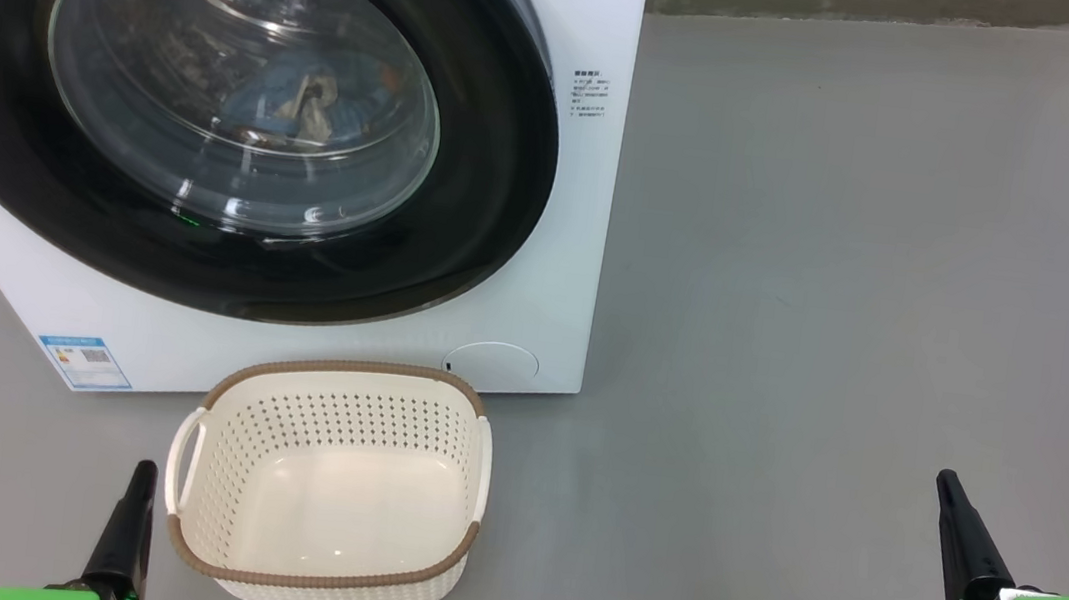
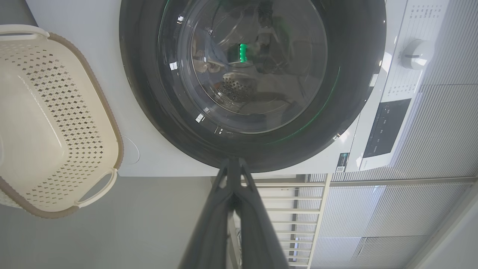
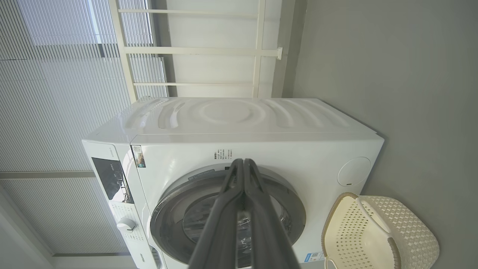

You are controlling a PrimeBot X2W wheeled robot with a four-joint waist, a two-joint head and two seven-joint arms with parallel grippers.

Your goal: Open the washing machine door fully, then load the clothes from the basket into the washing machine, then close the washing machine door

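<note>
The clothes (image 1: 310, 103) lie in the drum behind the glass of the washing machine door (image 1: 462, 231), which sits flush on the washing machine (image 1: 577, 194). The basket (image 1: 341, 366) in front is empty. My left gripper (image 1: 142, 477) and right gripper (image 1: 951, 488) are pressed together, holding nothing. I judge closing done; next, only confirm the latch.

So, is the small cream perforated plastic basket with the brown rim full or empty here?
Empty: the basket shows a bare cream floor in the head view. Blue fabric lies behind the black-rimmed glass door.
</note>
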